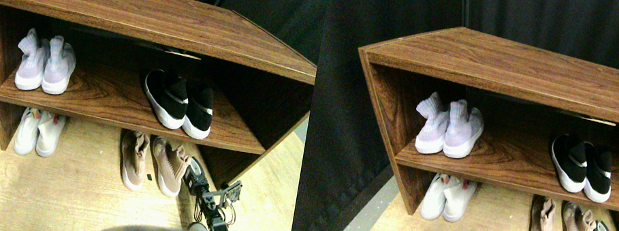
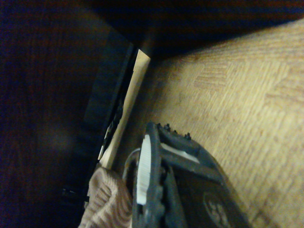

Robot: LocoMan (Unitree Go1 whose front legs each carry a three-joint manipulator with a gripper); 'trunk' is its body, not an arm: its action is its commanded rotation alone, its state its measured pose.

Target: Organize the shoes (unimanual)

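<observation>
My right gripper (image 1: 201, 176) sits low at the right end of the floor space under the shelf unit (image 1: 146, 14), its tip against the outer side of the right-hand pinkish-beige shoe (image 1: 168, 165). In the wrist view the knit of that shoe (image 2: 107, 199) lies right beside my jaw frame, with a white edge pressed along the frame, but I cannot tell whether my jaws are spread or clamped on it.

The beige pair stands on the pale wooden floor (image 1: 61, 200) under the right part of the lower shelf (image 1: 112, 98), the left beige shoe (image 1: 134, 159) near its mate but splayed a little apart. The white pair (image 1: 38, 131) stands under the shelf's left end. On the shelf, the lavender pair (image 1: 45, 63) is at the left end and the black pair (image 1: 177, 101) toward the right, each pair close together.

I judge the beige shoe to be light, with a soft knit upper that will crumple and slide if I pinch it mid-body. The collar is floppy too. The firmer hold is the heel, where knit meets the stiff white sole; the sole looks smooth, so it should slide easily on the floor. The shelf unit's right side panel (image 1: 232, 165) stands close to my arm, leaving little room.
</observation>
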